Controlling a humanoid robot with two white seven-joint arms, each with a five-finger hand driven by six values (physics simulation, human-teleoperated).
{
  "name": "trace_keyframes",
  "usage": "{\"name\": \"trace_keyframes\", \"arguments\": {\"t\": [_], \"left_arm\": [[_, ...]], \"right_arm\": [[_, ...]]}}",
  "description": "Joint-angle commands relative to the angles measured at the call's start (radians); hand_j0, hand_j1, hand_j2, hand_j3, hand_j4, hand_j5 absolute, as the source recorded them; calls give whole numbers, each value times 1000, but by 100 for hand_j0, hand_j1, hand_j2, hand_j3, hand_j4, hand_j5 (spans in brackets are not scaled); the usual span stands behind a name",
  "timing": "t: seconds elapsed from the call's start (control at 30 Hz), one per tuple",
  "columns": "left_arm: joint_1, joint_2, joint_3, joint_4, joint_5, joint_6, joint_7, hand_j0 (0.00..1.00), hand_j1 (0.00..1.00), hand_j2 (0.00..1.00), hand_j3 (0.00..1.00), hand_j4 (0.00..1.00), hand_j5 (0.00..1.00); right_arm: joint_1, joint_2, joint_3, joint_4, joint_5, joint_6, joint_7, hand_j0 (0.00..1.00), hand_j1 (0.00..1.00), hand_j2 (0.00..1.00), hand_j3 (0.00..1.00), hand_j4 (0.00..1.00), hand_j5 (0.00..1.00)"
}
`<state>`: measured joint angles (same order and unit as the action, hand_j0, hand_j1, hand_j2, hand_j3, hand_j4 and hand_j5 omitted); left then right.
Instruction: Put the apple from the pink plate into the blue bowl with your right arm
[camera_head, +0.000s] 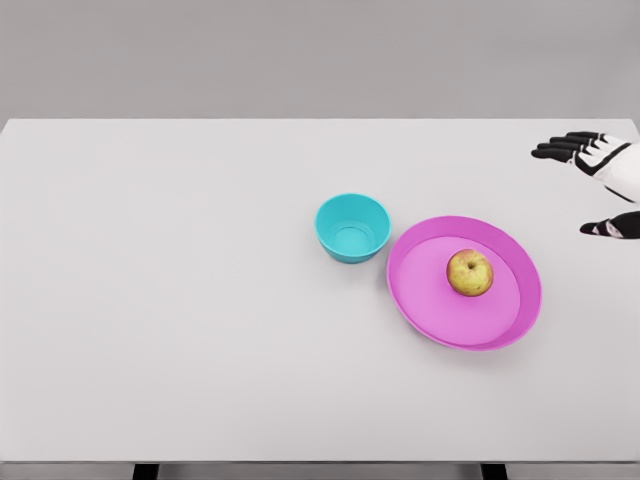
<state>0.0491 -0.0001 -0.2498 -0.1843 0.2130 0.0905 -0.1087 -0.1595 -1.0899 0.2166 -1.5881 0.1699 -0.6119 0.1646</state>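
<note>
We see the yellow-red apple (469, 272) on the round pink plate (500, 335) w/ small blue bowl (351, 227) just left, white right hand (600, 170) spread, empty, at far right.

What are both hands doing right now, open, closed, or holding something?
Right hand: open, fingers spread, holding nothing, at the right edge beyond the pink plate; the apple lies on the plate.
Left hand: not in view.
</note>
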Motion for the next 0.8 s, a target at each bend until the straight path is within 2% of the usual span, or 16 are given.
{"name": "trace_keyframes", "arguments": {"t": [0.0, 0.1, 0.27, 0.33, 0.4, 0.47, 0.5, 0.53, 0.63, 0.7, 0.73, 0.77], "left_arm": [[0, 0, 0, 0, 0, 0, 0, 100, 100, 100, 100, 100, 100], [0, 0, 0, 0, 0, 0, 0, 100, 100, 100, 100, 100, 100], [0, 0, 0, 0, 0, 0, 0, 100, 100, 100, 100, 100, 100], [0, 0, 0, 0, 0, 0, 0, 100, 100, 100, 100, 100, 100], [0, 0, 0, 0, 0, 0, 0, 100, 100, 100, 100, 100, 100], [0, 0, 0, 0, 0, 0, 0, 100, 100, 100, 100, 100, 100], [0, 0, 0, 0, 0, 0, 0, 100, 100, 100, 100, 100, 100], [0, 0, 1, 0, 0, 0, 0, 100, 100, 100, 100, 100, 100], [0, 0, 0, 0, 0, 0, 0, 100, 100, 100, 100, 100, 100], [0, 0, 1, 0, 0, 0, 0, 100, 100, 100, 100, 100, 100], [0, 0, 0, 0, 0, 0, 0, 100, 100, 100, 100, 100, 100], [0, 0, 0, -1, 0, 0, 0, 100, 100, 100, 100, 100, 100]], "right_arm": [[-2, -1, 4, 2, -7, 1, -1, 100, 100, 100, 100, 100, 100], [2, -2, 10, -3, -9, 1, -2, 100, 100, 100, 100, 100, 100], [-2, -4, 93, -20, -6, 1, 6, 100, 100, 100, 100, 100, 100], [-26, -1, 93, -29, -6, 1, 189, 100, 100, 100, 100, 100, 100], [-110, 5, 95, -30, -7, 1, 384, 100, 100, 100, 100, 100, 100], [-130, 21, 95, -30, -10, 1, 446, 100, 100, 100, 100, 100, 100], [-136, 27, 95, -30, -10, 1, 446, 100, 100, 100, 100, 100, 100], [-146, 61, 98, -29, -12, 1, 446, 100, 100, 100, 100, 100, 100], [-158, 73, 124, -24, -9, 1, 446, 100, 100, 100, 100, 100, 100], [-265, 117, 243, 16, -7, 1, 446, 100, 100, 100, 100, 100, 100], [-299, 128, 282, 31, -7, 1, 446, 100, 100, 100, 100, 100, 100], [-301, 134, 290, 42, -6, 1, 446, 100, 100, 100, 100, 100, 100]]}}
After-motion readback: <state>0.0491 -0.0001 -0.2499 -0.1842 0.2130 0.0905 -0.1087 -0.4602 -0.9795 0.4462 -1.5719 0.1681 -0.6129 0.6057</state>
